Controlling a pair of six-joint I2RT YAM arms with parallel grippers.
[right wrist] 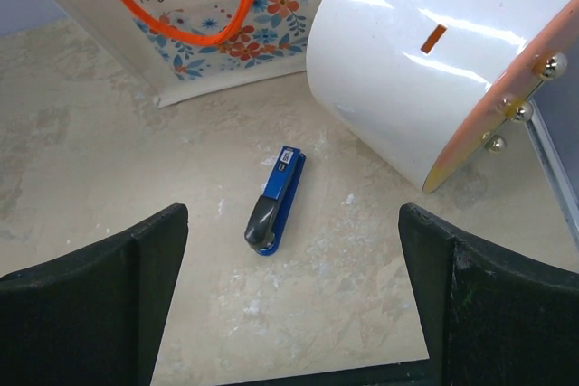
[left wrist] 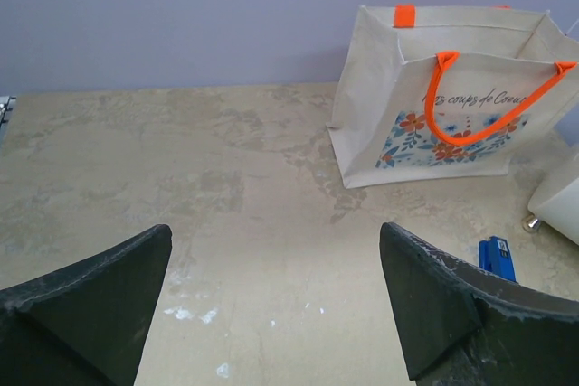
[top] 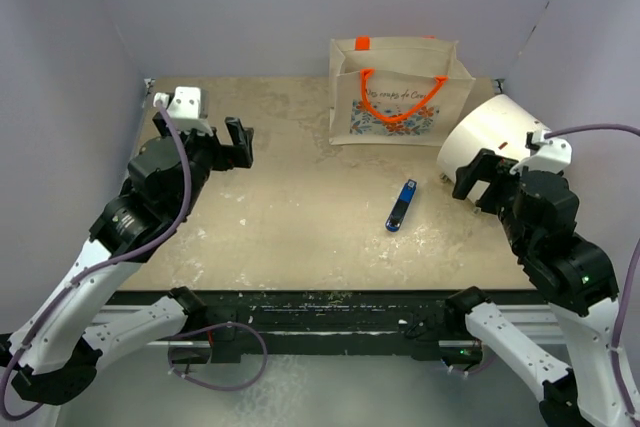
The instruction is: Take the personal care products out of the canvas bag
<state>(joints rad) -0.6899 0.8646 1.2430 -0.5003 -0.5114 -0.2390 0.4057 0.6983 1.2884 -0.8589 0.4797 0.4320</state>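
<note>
Top external: stapler point(top: 401, 206), cylinder point(top: 490, 132) near canvas bag point(top: 398, 107)

Top cam: fixed, high behind the 2 arm bases, looks down and forward over the whole counter point(top: 300, 217) to the back wall; widest, farthest view.
Left wrist cam: low behind the left claw point(left wrist: 276, 232), faces forward-right across the counter toward the canvas bag point(left wrist: 452, 97); mid-range.
Right wrist cam: behind the right claw point(right wrist: 291, 214), pitched down steeper, close on the blue stick-like object point(right wrist: 276, 196) and the white cylinder point(right wrist: 425, 51).
All 3 views share the bag's printed front, the blue object and part of the cylinder. Each wrist view has its own claw framing the bottom edge.
</note>
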